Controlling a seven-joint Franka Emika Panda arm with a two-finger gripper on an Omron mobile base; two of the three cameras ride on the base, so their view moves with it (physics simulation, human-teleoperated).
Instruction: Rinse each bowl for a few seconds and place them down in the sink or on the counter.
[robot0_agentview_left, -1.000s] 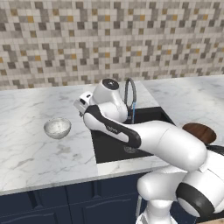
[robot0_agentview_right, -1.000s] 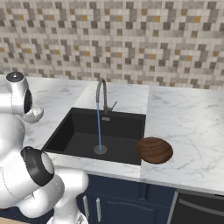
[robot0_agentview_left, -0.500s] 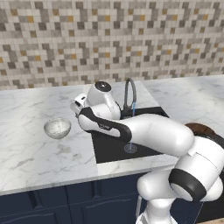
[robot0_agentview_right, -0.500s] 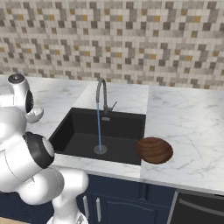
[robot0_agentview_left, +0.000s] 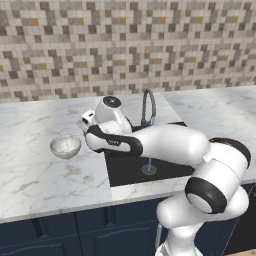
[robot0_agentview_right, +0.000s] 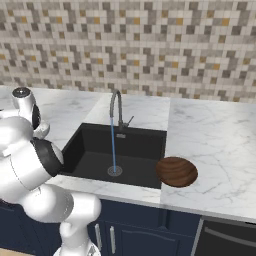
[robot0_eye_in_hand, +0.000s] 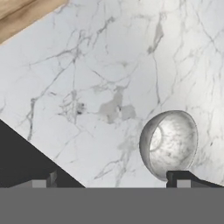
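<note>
Bowls first: neither looks rinsed yet, so you have nearly the whole job ahead. Your tool (robot0_eye_in_hand: 113, 181) hangs with its jaws spread wide and nothing between them, looking down at the counter (robot0_eye_in_hand: 109, 65); the pale speckled bowl (robot0_eye_in_hand: 169, 143) sits upright just beside one fingertip (robot0_eye_in_hand: 180, 177), not gripped. In the left base view that same bowl lies on the marble to the left of the sink (robot0_agentview_left: 125, 172), close by the hand. The dark wooden bowl (robot0_agentview_right: 176, 171) rests at the sink's right edge — it seems to overhang the rim onto the counter, well apart from the tool. Water already runs in a thin stream from the gooseneck faucet (robot0_agentview_right: 116, 107) down to the drain (robot0_agentview_right: 114, 171), so the rinse itself waits only on a grasp. Beyond that — white veined marble over navy cabinets (robot0_agentview_left: 75, 235), with a beige-grey mosaic wall (robot0_agentview_right: 150, 45) behind.
</note>
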